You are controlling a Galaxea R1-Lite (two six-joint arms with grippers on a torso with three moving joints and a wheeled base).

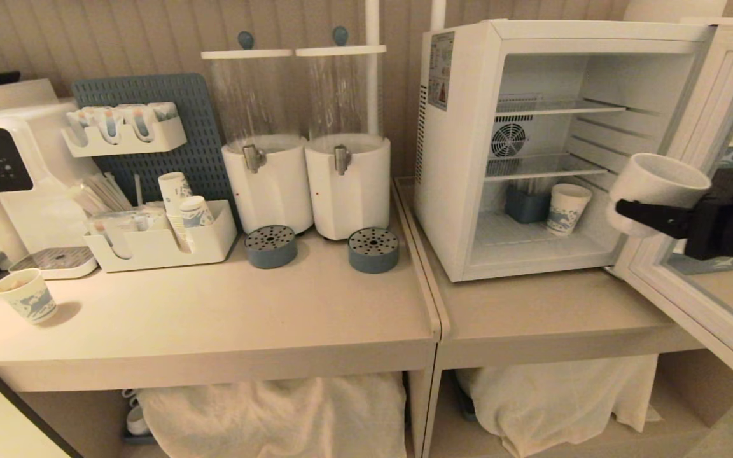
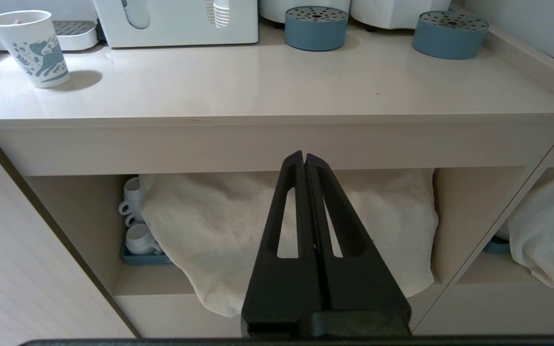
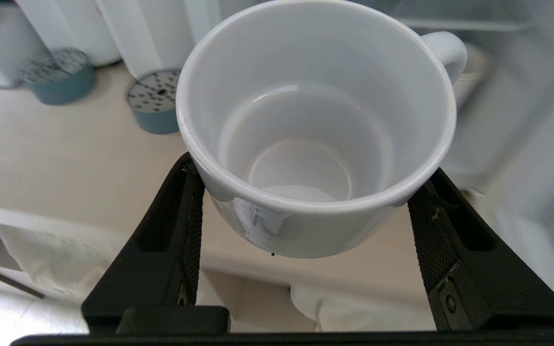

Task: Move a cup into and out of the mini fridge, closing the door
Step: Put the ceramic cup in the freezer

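While the door point(image 1: 704, 210) of the mini fridge point(image 1: 468, 127) stands swung wide at the right end of the counter point(image 1: 214, 318), the right gripper point(image 3: 306, 202) hangs in the air just in front of the open cabinet, its two black fingers point(image 3: 181, 226) clamped on opposite sides of the cup point(image 1: 656, 191); the cup sits upright in that grasp, empty, with its small handle turned away from the wrist, which I judge keeps the handle clear of the pads and lets the cup go in base-first onto the fridge floor; it touches no shelf and no counter. A blue-printed paper cup point(image 1: 567, 208) and a small blue-grey box point(image 1: 525, 205) already occupy the back of the bottom compartment, so the free spot looks to be toward the front. The left gripper point(image 2: 304, 192) is parked low before the counter's front edge, jaws pressed together on nothing, pointing at the cloth-covered shelf beneath. Most of the right arm is cut off at the picture's edge; the door's far side runs out of view too; whether the cup's outer wall bears any mark I cannot make out.
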